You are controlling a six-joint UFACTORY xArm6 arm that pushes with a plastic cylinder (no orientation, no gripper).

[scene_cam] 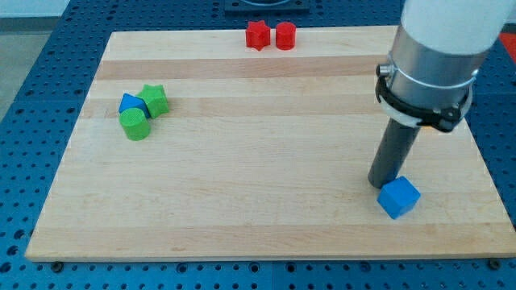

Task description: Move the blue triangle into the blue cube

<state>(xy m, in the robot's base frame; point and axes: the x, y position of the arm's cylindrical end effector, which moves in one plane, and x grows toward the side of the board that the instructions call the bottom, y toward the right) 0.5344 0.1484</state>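
Far toward the view's left, on the pale wooden counter (266, 201), lies the blue triangle (129, 102), well apart from my tip (380, 184), with most of the board's width between them. Wedged there between a green star (154, 99) on its right and a green cylinder (135, 125) just below, touching both, only its upper blue face showing. Near the view's lower right, my tip planted on the counter right against the upper left edge of the blue cube (399, 197), apparently touching it. Rod nearly upright, leaning slightly, hanging from a grey-and-white arm that enters from the view's top right. No grasping parts on this end effector, so nothing gripped. At the top edge, a red star (257, 35) beside a red cylinder (285, 35).
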